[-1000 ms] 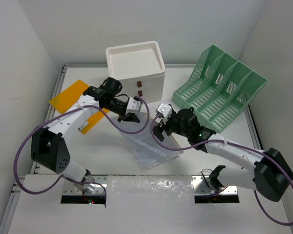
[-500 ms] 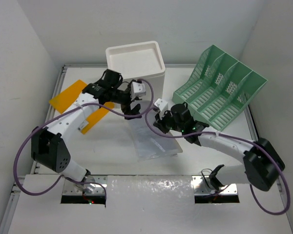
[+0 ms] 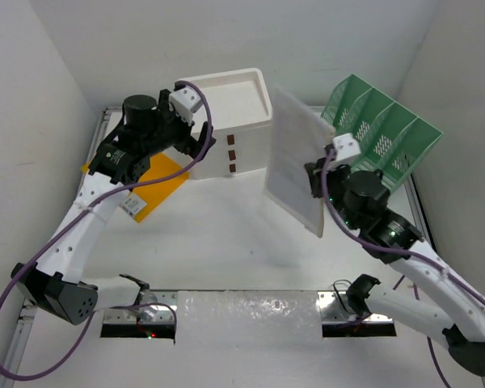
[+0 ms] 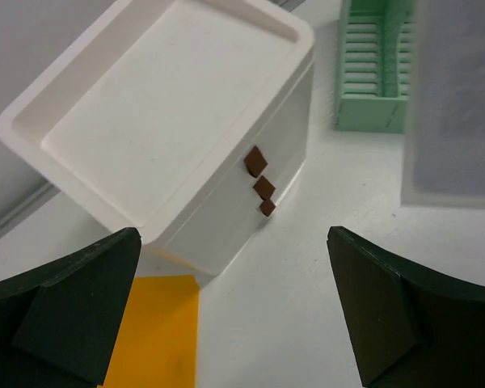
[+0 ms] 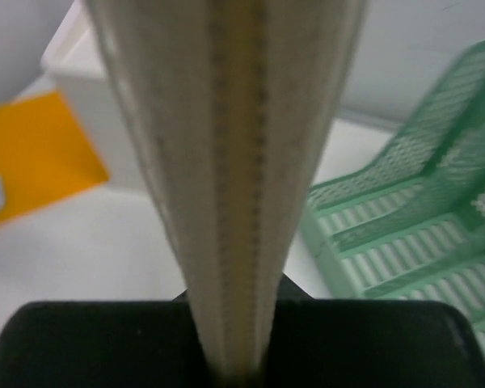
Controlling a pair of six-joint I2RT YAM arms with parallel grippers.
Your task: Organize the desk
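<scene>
Centre right, top view: right gripper (image 3: 318,183) clamps translucent white plastic sleeve (image 3: 293,158) upright above large flat white desk (image 3: 214,238) spanning frame middle. Upper left: left gripper (image 4: 233,259) spread, empty, near white three-drawer box (image 3: 226,101).

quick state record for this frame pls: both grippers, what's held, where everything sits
left gripper: open, empty, above the front of the drawer box
right gripper: shut on the plastic sleeve
plastic sleeve: in the air, nearly on edge, between drawer box and file rack
drawer box: white, far centre of the desk, drawers look closed
file rack: green, far right, visible slots empty
orange folder: flat on the desk, left of the drawer box
</scene>
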